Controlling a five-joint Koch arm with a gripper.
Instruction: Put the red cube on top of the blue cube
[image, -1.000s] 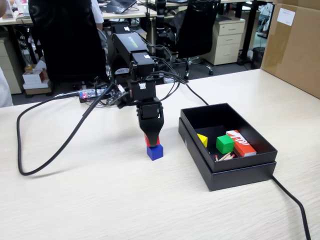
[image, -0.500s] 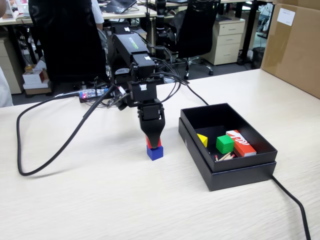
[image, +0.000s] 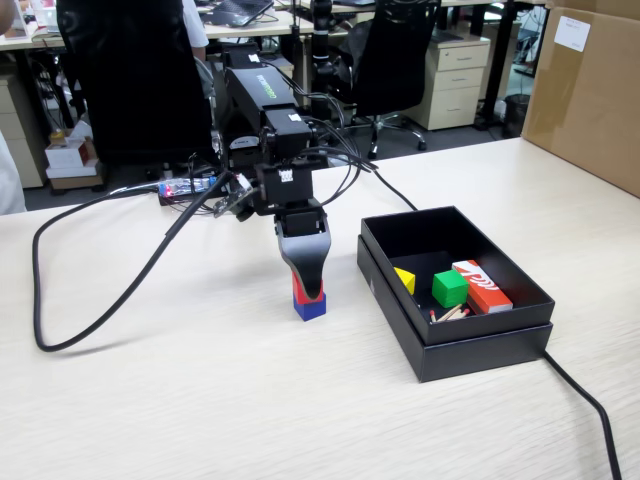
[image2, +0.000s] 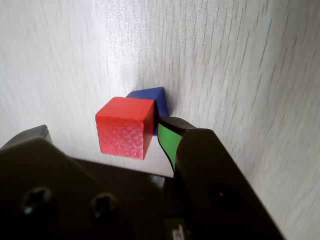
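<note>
Red cube (image2: 125, 127) sits atop blue cube (image2: 150, 97), between my jaws; my gripper (image2: 107, 131) spread, right pad beside it. Matte square blocks, pale woodgrain table (image: 200, 400).

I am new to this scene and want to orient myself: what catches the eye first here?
The red cube sits on top of the blue cube near the table's middle, with the gripper straddling the stack, jaws apart in the wrist view. To its right in the fixed view, a black box holds a green cube.
</note>
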